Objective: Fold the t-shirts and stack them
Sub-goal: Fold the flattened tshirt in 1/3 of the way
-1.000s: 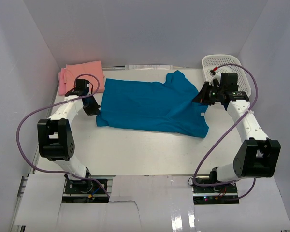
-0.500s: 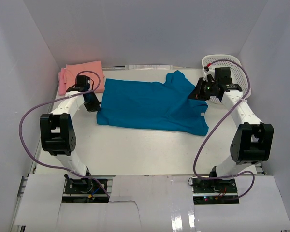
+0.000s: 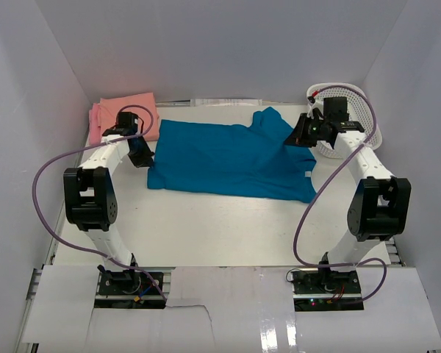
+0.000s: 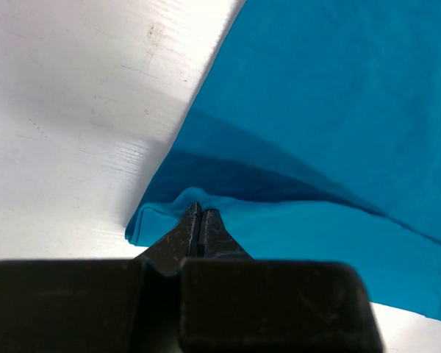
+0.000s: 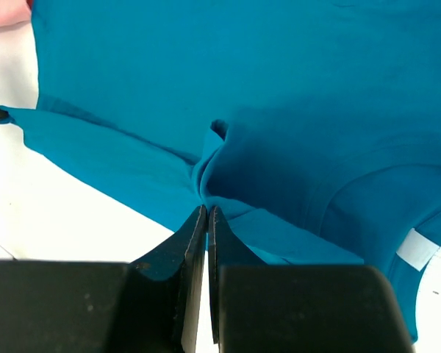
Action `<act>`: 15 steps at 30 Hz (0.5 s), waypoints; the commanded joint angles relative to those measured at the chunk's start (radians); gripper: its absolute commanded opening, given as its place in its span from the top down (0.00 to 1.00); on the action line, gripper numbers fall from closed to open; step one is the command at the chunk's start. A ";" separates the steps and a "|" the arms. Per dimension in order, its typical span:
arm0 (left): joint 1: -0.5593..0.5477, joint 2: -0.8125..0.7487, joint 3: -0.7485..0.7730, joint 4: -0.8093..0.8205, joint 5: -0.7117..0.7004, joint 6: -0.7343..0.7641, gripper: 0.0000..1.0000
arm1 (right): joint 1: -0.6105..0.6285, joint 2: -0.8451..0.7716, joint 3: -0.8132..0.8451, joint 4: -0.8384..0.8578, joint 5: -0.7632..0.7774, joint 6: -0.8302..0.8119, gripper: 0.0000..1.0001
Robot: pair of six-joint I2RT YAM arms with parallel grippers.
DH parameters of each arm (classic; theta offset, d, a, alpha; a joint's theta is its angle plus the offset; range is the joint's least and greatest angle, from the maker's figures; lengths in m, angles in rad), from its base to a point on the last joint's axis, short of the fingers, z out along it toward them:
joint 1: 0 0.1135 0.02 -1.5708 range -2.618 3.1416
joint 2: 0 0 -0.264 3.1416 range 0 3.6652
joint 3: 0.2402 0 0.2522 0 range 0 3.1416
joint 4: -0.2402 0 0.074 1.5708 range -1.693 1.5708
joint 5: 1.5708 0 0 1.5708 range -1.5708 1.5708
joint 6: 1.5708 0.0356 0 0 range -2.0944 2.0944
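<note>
Both arms crept toward 12 o'clock, left gripper [image 4: 201,215] and right gripper [image 5: 206,211] each pinched tight on an edge of the teal-blue soft cloth t-shirt [image 3: 228,158] lying mid-desk [image 3: 206,228]; fold step underway, next probably wants both edges carried across evenly.

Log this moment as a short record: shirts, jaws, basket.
teal t-shirt: mid-table, near side lifted and being folded over
white neck label: at the shirt's right end
left jaws: shut on the teal t-shirt's left edge, cloth raised a little there
right jaws: shut on a bunched fold at the shirt's right side
salmon-orange t-shirt: folded, far left corner
pink t-shirt: folded, showing at the salmon-orange one's left side
white mesh basket: far right corner, behind the right arm
</note>
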 commanded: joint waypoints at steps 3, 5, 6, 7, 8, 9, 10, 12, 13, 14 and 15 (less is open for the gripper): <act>0.007 0.028 0.020 0.003 0.005 0.016 1.00 | 0.002 0.075 0.043 0.064 -0.014 -0.009 0.92; 0.007 0.038 0.024 0.001 0.008 0.018 1.00 | 0.002 0.095 0.058 0.078 -0.042 -0.005 0.92; 0.007 0.042 0.027 0.001 0.011 0.018 1.00 | 0.005 0.102 0.068 0.076 -0.042 -0.005 0.92; 0.007 0.046 0.028 0.001 0.011 0.019 1.00 | 0.005 0.107 0.077 0.075 -0.048 -0.005 0.92; 0.007 0.046 0.030 0.001 0.010 0.019 1.00 | 0.005 0.118 0.086 0.073 -0.051 -0.005 0.92; 0.007 0.046 0.030 0.003 0.008 0.019 1.00 | 0.004 0.122 0.107 0.069 -0.051 -0.009 0.92; 0.007 0.048 0.031 0.003 0.007 0.018 1.00 | 0.005 0.122 0.114 0.066 -0.052 -0.009 0.92; 0.007 0.048 0.028 0.001 0.007 0.019 1.00 | 0.005 0.124 0.127 0.067 -0.052 -0.009 0.92; 0.007 0.048 0.028 0.003 0.004 0.019 1.00 | 0.005 0.126 0.129 0.070 -0.048 -0.008 0.92; 0.007 0.052 0.027 0.001 0.004 0.021 1.00 | 0.005 0.135 0.134 0.070 -0.046 -0.008 0.92; 0.007 0.052 0.027 0.001 0.011 0.024 1.00 | 0.004 0.144 0.141 0.067 -0.042 -0.008 0.92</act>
